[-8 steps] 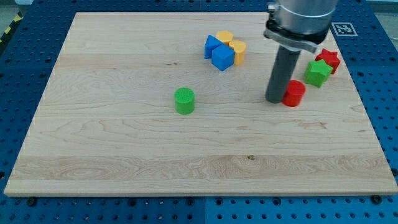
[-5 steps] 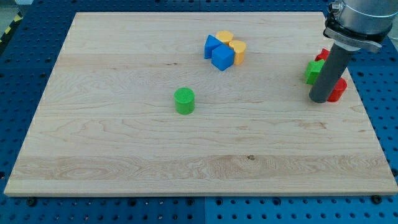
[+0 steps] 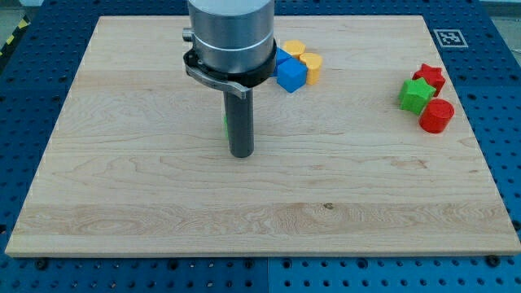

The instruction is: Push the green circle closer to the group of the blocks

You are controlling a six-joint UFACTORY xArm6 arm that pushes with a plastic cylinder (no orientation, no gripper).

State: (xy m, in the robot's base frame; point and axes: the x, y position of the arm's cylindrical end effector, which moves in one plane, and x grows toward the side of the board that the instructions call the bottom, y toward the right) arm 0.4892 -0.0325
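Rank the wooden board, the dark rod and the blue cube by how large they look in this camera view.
1. Wooden board, by far.
2. Dark rod.
3. Blue cube, smallest.

The rod may sit nearer the camera, so its real size is unsure.

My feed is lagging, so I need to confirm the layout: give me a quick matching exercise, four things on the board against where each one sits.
Things:
1. green circle
2. red cylinder
3. blue cube
4. my tip

Places:
A. nearest the view's right edge
B. near the board's middle, set in front of a block
C. almost wholly hidden behind the rod
D. in the cluster near the view's top

Pairs: 1-C, 2-A, 3-D, 4-B
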